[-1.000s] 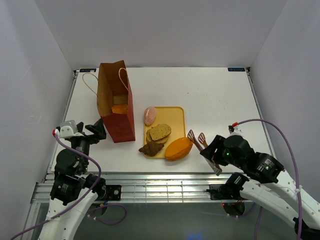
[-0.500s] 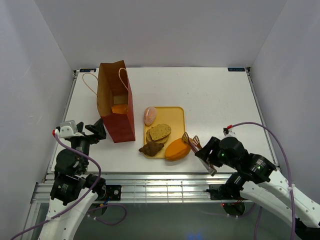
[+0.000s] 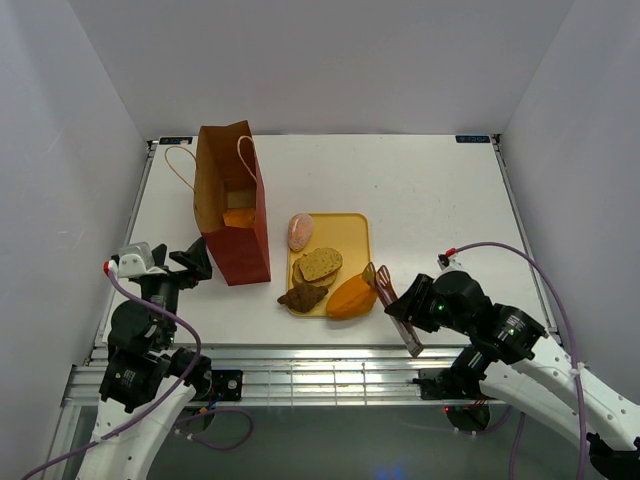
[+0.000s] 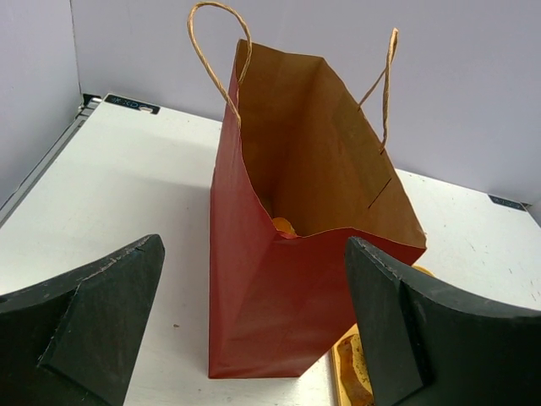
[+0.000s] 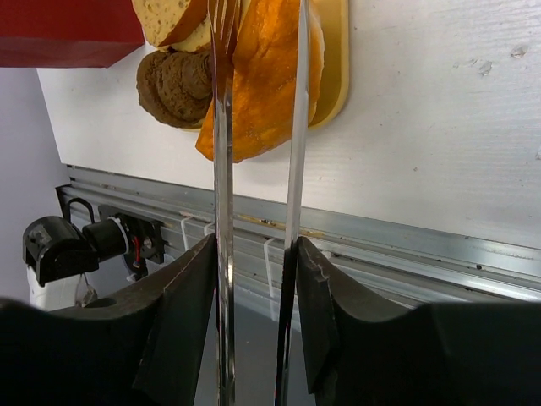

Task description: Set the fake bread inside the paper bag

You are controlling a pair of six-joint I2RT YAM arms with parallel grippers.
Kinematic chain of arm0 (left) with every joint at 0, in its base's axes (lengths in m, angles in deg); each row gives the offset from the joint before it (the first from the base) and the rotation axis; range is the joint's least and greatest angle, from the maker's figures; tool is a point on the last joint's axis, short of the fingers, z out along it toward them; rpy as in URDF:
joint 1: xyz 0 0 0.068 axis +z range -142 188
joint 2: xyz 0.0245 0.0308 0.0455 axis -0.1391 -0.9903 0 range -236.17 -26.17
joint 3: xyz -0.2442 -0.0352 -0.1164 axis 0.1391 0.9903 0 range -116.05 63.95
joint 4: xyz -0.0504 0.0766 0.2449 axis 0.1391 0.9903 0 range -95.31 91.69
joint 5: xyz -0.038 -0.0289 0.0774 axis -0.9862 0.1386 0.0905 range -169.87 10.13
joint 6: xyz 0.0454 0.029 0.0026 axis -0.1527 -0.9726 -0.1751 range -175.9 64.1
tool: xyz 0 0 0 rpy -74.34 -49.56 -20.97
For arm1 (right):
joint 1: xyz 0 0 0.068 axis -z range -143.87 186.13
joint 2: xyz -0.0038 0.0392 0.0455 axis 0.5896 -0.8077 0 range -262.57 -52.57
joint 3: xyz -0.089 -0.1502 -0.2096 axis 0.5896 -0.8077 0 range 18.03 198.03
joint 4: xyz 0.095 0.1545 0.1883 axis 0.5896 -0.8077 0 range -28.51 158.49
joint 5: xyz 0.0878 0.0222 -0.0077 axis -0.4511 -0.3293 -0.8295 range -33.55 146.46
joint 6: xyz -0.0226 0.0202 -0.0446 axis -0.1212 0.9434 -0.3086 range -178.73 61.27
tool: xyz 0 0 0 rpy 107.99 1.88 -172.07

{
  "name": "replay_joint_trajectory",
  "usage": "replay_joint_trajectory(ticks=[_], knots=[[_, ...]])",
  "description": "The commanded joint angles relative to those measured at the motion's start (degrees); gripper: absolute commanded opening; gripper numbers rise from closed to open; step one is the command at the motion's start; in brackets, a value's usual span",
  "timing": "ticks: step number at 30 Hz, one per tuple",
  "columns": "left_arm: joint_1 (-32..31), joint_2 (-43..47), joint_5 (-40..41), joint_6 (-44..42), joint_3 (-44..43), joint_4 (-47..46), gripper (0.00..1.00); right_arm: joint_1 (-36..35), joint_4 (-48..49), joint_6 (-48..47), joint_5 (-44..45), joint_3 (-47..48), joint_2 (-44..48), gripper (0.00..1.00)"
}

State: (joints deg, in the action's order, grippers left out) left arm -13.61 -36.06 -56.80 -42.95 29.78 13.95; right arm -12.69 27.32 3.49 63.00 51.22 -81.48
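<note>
Partly done. One golden piece (image 4: 283, 227) lies inside the paper bag (image 3: 235, 250). Outstanding, at the tray (image 3: 358, 228) beside the bag: pink roll (image 3: 300, 231), slices (image 3: 320, 264), croissant (image 3: 303, 296), orange loaf (image 3: 350, 297). The right gripper (image 5: 254, 254) clamps the tongs (image 5: 221, 211), blades astride the loaf. The left gripper (image 3: 198, 260), spread and empty, faces the bag

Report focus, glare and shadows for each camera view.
Top external: even, diffuse light, sharp throughout, with shadows barely visible around the paper bag. Left wrist: the bag is crisp, while the left fingers at the frame's bottom are dark with little detail. Right wrist: bright glare streaks run along the tongs; the orange loaf is sharp, the right fingers dark and slightly soft.
</note>
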Motion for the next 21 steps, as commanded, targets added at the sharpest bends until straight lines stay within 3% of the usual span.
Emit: replay_joint_trajectory(ticks=[1, 5, 18, 21], knots=[[-0.4, 0.1, -0.4, -0.3, 0.3, -0.3, 0.98, 0.1, 2.8, -1.4, -1.8, 0.3, -0.6, 0.46], [-0.5, 0.3, -0.3, -0.2, 0.3, -0.3, 0.98, 0.0, 2.8, -1.5, -2.6, -0.2, -1.0, 0.45], [-0.5, 0.6, 0.3, -0.2, 0.5, -0.3, 0.98, 0.0, 3.6, -6.1, -1.6, 6.5, -3.9, 0.08], [-0.5, 0.6, 0.5, -0.2, 0.4, -0.1, 0.98, 0.1, 5.8, -8.5, -1.6, 8.6, -5.6, 0.08]])
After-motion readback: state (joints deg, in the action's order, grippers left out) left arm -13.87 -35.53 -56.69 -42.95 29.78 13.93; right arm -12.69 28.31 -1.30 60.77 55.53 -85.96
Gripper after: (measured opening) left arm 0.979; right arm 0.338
